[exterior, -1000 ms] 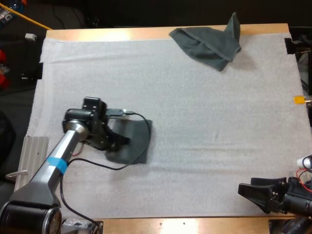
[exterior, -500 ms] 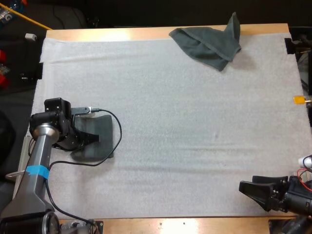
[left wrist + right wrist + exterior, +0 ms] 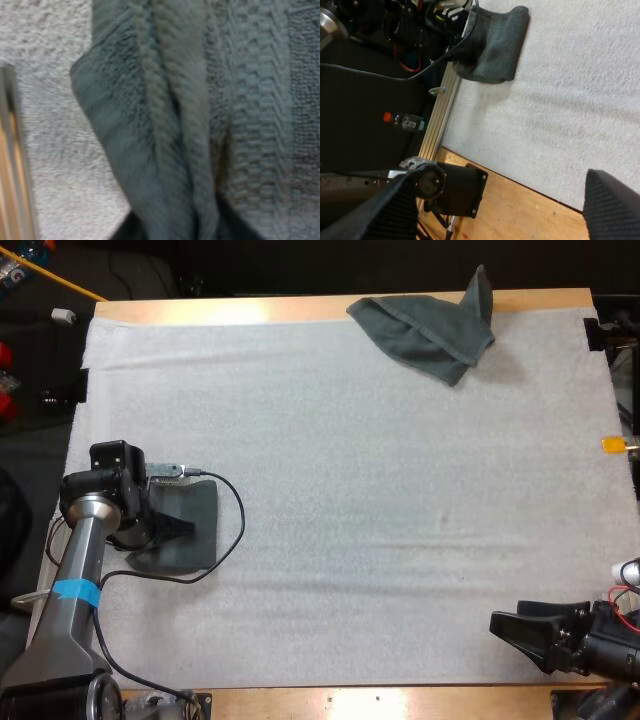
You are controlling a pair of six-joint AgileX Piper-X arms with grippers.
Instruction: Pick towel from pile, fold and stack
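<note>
Left fingers (image 3: 178,527) pinched the folded towel (image 3: 195,535) near the mat's (image 3: 400,490) left edge, while right fingers (image 3: 520,638) stood spread. If the terry snagged on release, the fold might pull open.

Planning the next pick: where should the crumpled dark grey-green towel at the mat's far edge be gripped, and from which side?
Pinch its pointed corner, from above, with the open right tool: that corner of the crumpled dark grey-green towel juts clear of the bunched folds, so it should probably lift cleanly. The left tool is shut on the folded dark grey-green towel.
</note>
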